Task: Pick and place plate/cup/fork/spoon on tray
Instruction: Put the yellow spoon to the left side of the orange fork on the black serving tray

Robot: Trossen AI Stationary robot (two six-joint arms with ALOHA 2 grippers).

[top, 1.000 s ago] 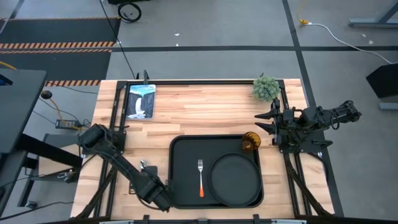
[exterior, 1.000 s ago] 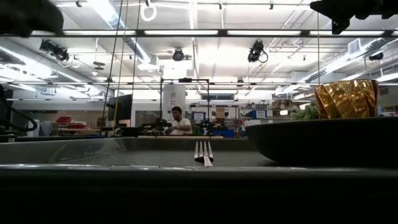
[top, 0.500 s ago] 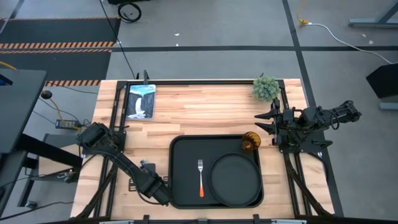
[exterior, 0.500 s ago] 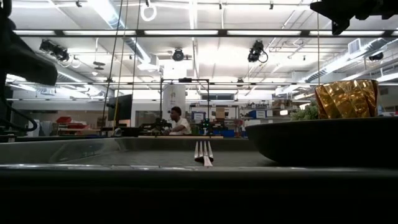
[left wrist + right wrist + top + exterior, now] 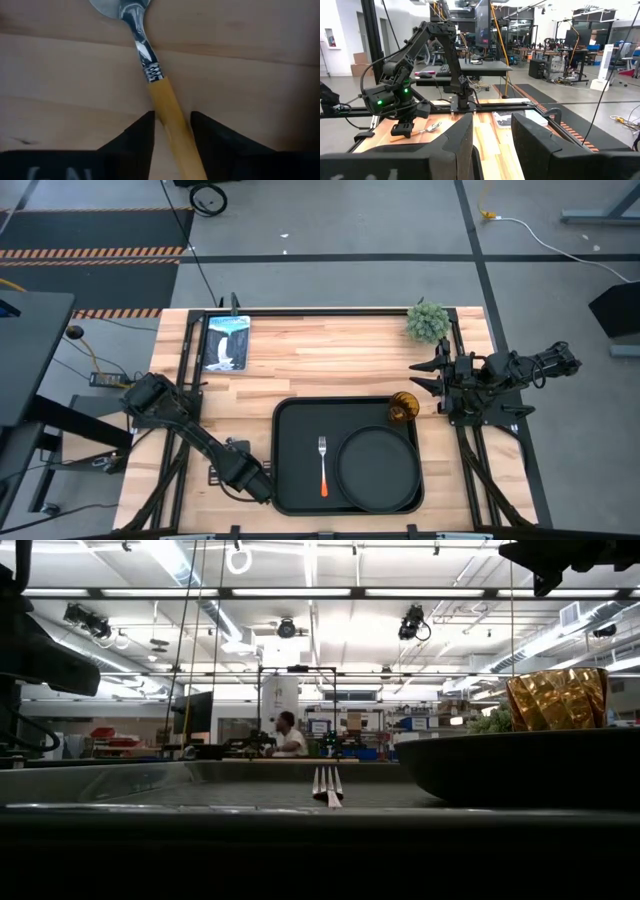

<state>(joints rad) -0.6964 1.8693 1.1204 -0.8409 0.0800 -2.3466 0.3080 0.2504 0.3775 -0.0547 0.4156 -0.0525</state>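
The spoon [image 5: 150, 75] lies flat on the wood left of the black tray [image 5: 290, 420], its bowl away from my left gripper [image 5: 172, 117]. That gripper [image 5: 245, 472] is low over the table's near left and open, with one finger on either side of the orange handle. On the tray lie the round black plate [image 5: 377, 465] and the fork [image 5: 323, 463]. The amber cup [image 5: 403, 407] stands in the tray's far right corner. My right gripper [image 5: 430, 375] waits open at the table's right edge.
A small green plant [image 5: 428, 321] stands at the far right corner. A framed picture [image 5: 226, 342] lies at the far left. Bare wood stretches between them and the tray. A person [image 5: 288, 735] sits in the room far behind the table.
My left gripper has moved a little toward the table's far edge, staying beside the tray's left rim. The tray, plate, fork and cup have not moved.
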